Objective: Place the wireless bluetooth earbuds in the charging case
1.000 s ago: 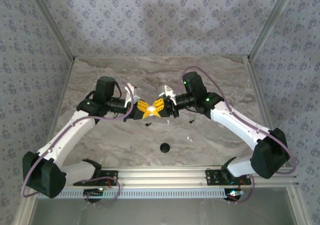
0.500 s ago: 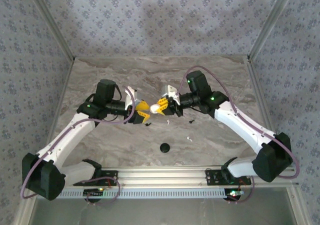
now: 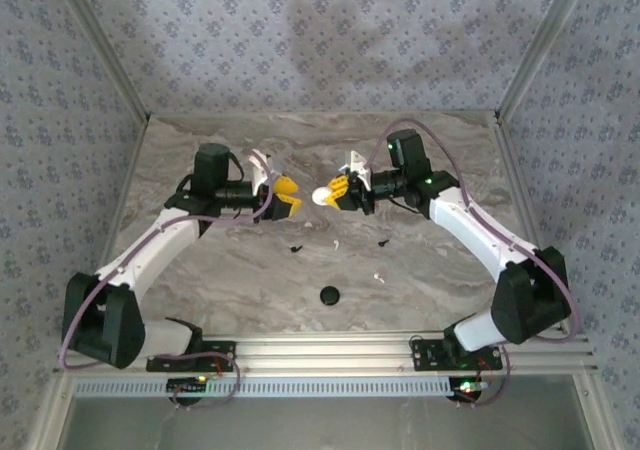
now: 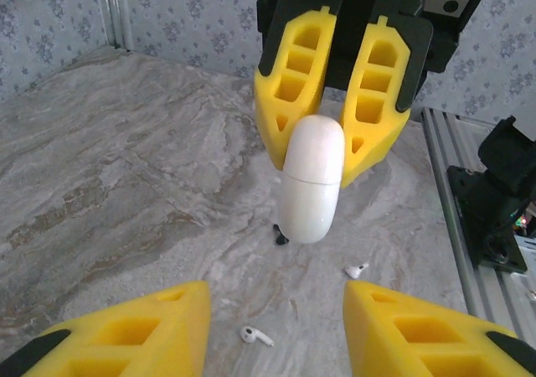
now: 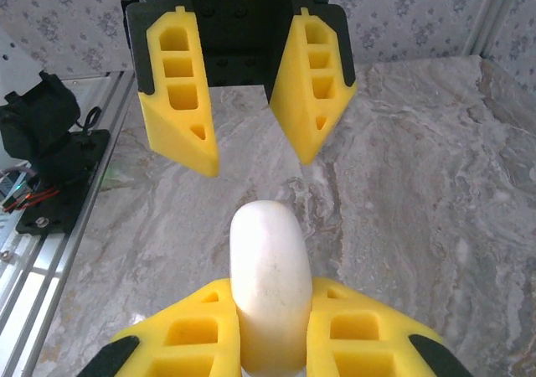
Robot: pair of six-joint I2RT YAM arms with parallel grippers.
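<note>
Right wrist view: charging case base buried between right tool fingers, cut by bottom edge. Left wrist view: left tool fingers cropped at bottom edge; right tool body cropped at top edge; black earbud mostly hidden behind charging case. Top view: earbuds on counter mere specks, orientation unreadable; black disc too small to identify; charging case just white dot.

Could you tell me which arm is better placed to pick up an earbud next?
Left: the left gripper is open and empty, a white earbud in its wrist view; the right gripper holds the charging case.
</note>
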